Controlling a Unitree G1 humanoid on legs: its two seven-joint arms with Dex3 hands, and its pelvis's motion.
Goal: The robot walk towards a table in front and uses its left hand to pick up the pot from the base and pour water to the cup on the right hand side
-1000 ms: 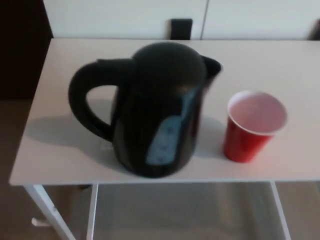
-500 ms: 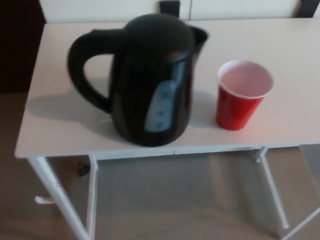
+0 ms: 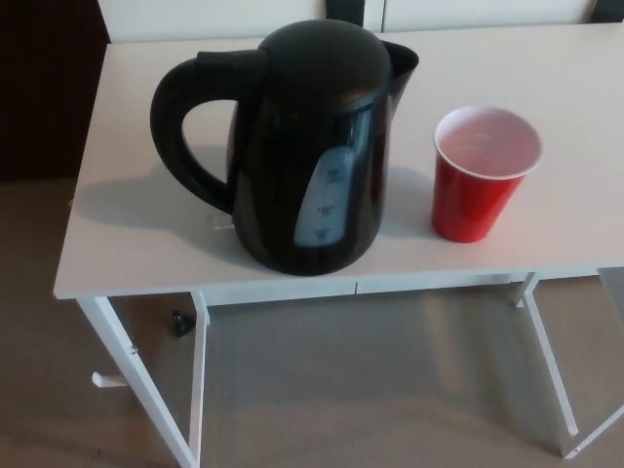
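A black electric kettle [image 3: 310, 146] stands upright on the white table [image 3: 127, 234], its looped handle [image 3: 185, 136] pointing left and its spout toward the back right. A pale water-level window runs down its front. To its right stands a red plastic cup [image 3: 483, 175] with a white inside, upright and apart from the kettle. No separate base shows under the kettle. Neither of my hands shows in the head view.
The table's front edge [image 3: 390, 286] runs across the middle of the picture, with white legs [image 3: 136, 375] below and beige floor under it. A white wall and a dark object [image 3: 346, 10] lie behind the table. Dark space lies at the far left.
The whole picture has shifted between frames and is now sharper, so the camera has moved. Kettle and cup keep their places on the table.
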